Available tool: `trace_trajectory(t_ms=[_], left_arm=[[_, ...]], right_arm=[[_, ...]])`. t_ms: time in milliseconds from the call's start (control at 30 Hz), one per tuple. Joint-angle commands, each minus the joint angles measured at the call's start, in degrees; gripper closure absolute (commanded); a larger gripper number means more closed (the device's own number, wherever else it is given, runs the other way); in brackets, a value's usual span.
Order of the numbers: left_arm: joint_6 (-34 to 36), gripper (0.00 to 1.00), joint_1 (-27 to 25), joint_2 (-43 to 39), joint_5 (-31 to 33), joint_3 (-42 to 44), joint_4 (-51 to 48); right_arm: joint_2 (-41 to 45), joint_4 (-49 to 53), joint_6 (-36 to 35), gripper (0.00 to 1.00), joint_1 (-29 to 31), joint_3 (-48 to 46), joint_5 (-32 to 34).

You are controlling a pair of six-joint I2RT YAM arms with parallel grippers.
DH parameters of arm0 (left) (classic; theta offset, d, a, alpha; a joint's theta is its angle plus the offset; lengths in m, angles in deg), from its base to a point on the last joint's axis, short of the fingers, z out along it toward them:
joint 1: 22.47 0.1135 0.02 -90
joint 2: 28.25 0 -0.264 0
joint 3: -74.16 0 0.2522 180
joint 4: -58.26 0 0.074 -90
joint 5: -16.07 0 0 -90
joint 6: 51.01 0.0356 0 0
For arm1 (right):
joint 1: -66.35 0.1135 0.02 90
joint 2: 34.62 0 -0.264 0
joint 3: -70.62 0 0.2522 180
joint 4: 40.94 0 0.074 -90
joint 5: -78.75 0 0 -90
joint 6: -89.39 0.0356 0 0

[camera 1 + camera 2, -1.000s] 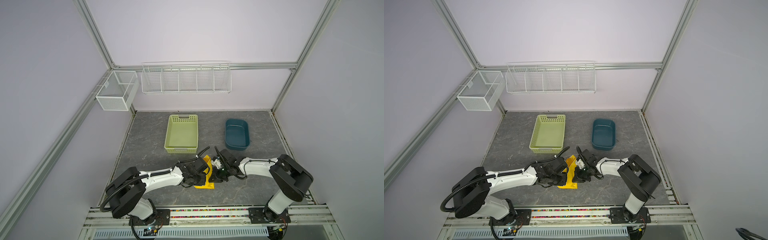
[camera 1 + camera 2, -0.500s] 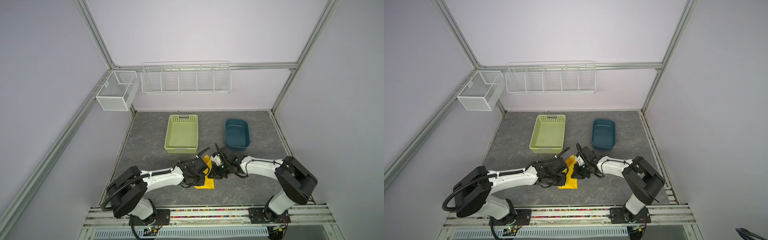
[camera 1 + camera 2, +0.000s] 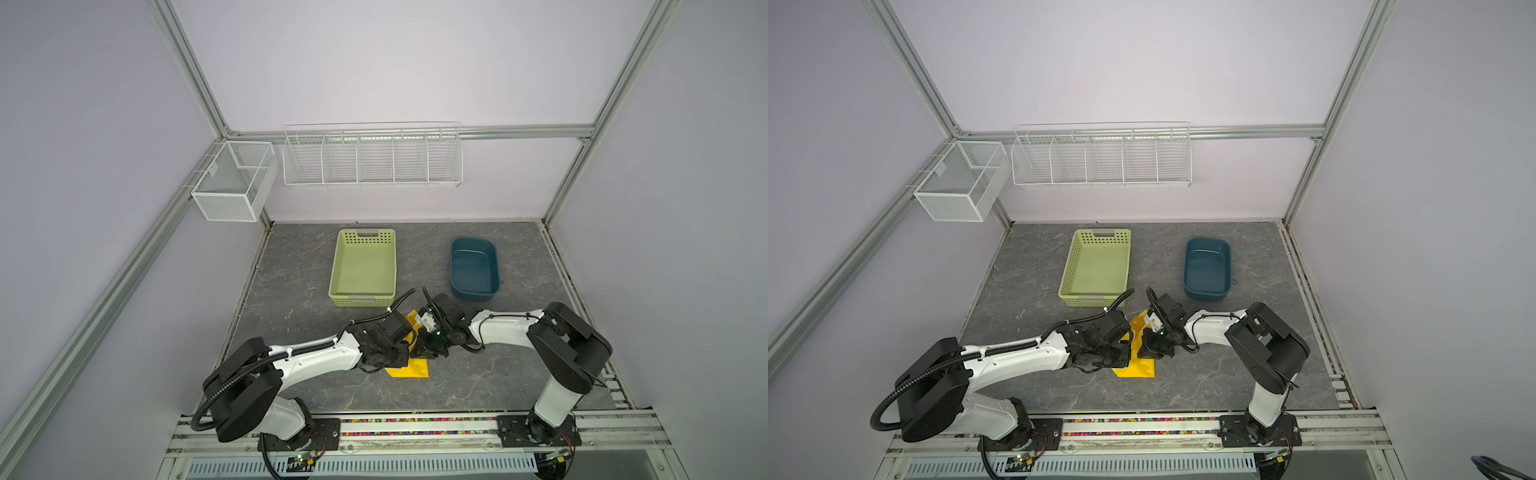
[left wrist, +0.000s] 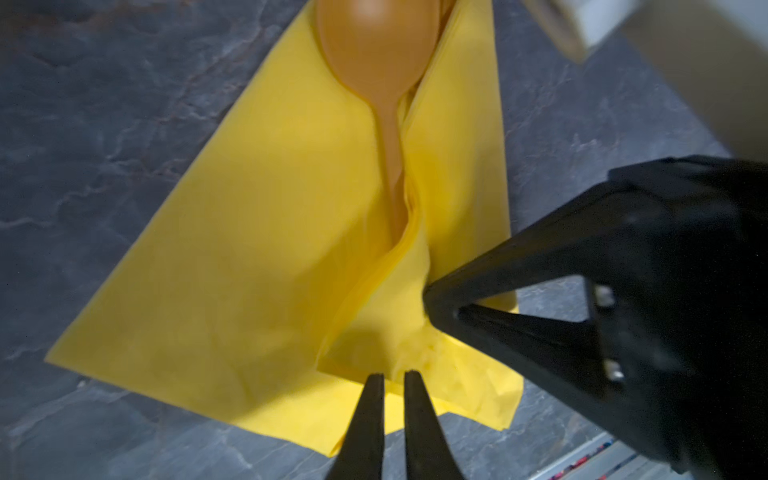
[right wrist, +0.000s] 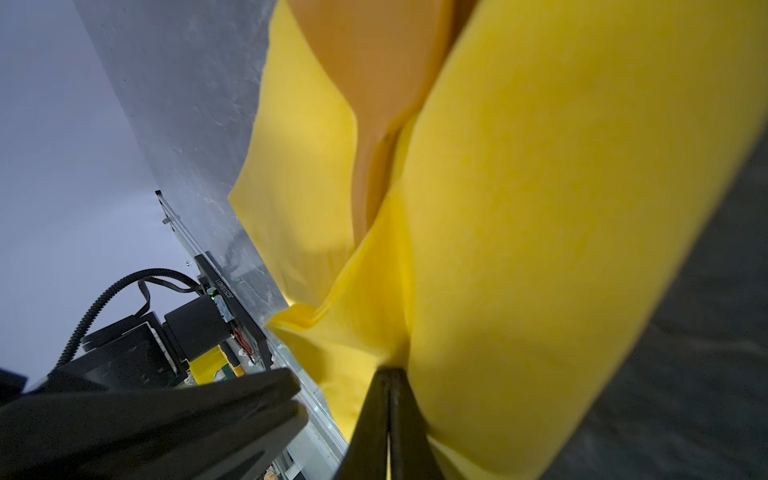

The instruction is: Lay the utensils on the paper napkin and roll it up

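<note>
One napkin [image 3: 409, 369], one spoon [image 3: 1137, 322], one basket [image 3: 361, 297], one tub [image 3: 473, 296], two wire racks [image 3: 372, 160] [image 3: 232, 183].

Both top views are bright, even and sharp; soft shadows lie on the counter [image 3: 291, 291] near six o'clock. Wrist views are close-ups, with fingers [image 5: 370, 428] dark.

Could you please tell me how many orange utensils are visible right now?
1: a spoon lying on the yellow napkin, its handle tucked under a fold. Others may be hidden beneath the paper.
</note>
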Motion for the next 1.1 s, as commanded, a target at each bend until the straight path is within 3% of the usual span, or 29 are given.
trace_trajectory(t_ms=[0, 467, 767, 1067], left_arm=[[-1.13, 0.87, 0.19, 0.93, -3.59, -0.46, 3.43], [-1.54, 0.9, 0.19, 6.64, -2.47, 3.51, 4.08], [-2.08, 0.91, 0.18, 5.92, -2.35, 4.59, 5.02], [-2.26, 0.92, 0.19, 5.87, -2.59, 5.29, 5.2]], right_arm=[[-0.63, -0.55, 1.06, 0.92, 0.4, 0.88, -1.08], [2.53, 2.47, 1.19, 0.93, 0.38, 2.72, 1.13], [-0.9, 2.19, 1.59, 0.93, 0.44, 6.82, 2.1], [-4.39, 11.28, -2.72, 0.94, 0.4, 10.42, 9.47]])
